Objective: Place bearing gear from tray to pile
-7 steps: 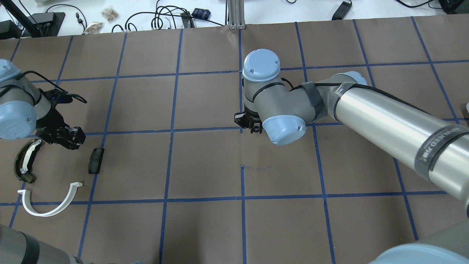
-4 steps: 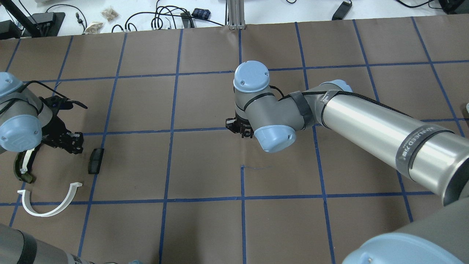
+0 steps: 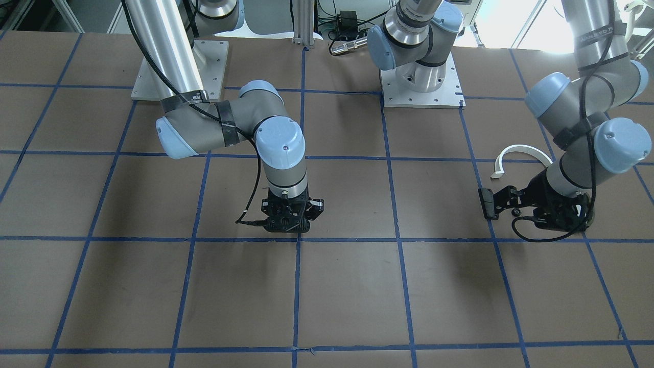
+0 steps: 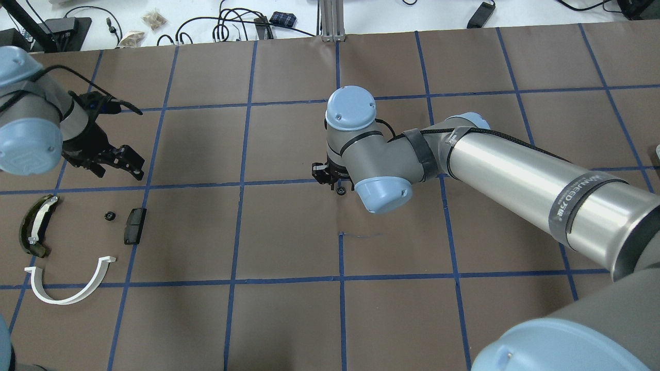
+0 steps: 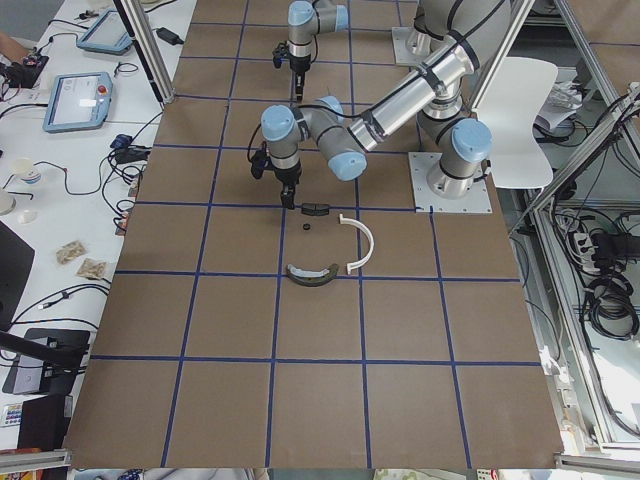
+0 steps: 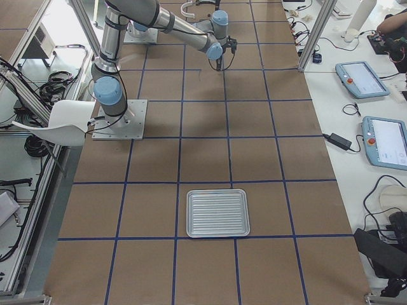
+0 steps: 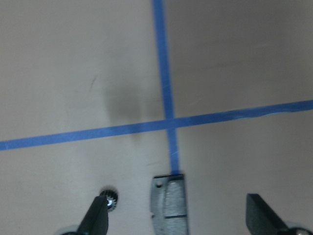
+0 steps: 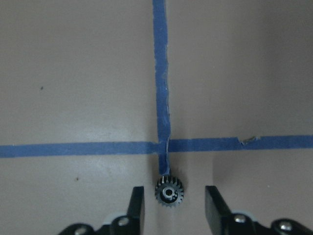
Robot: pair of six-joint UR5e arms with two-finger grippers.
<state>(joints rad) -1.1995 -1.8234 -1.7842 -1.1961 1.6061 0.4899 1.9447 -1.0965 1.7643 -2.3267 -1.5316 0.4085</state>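
Note:
The pile lies at the table's left: a white half-ring arc, a dark olive curved piece and a black block. A small black bearing gear lies beside the block, and shows in the left wrist view. My left gripper is open and empty, raised beyond the pile. A second gear lies on a tape crossing at the table's middle. My right gripper is low over it, open, fingers either side, not touching. The tray is empty.
The table is brown paper with a blue tape grid. Cables and small bags lie beyond the far edge. The right arm's long silver link stretches over the table's right half.
My left gripper has opened and lifted away from the pile toward the far side, leaving a gear beside the black block. My right gripper has shifted slightly left over the middle gear.

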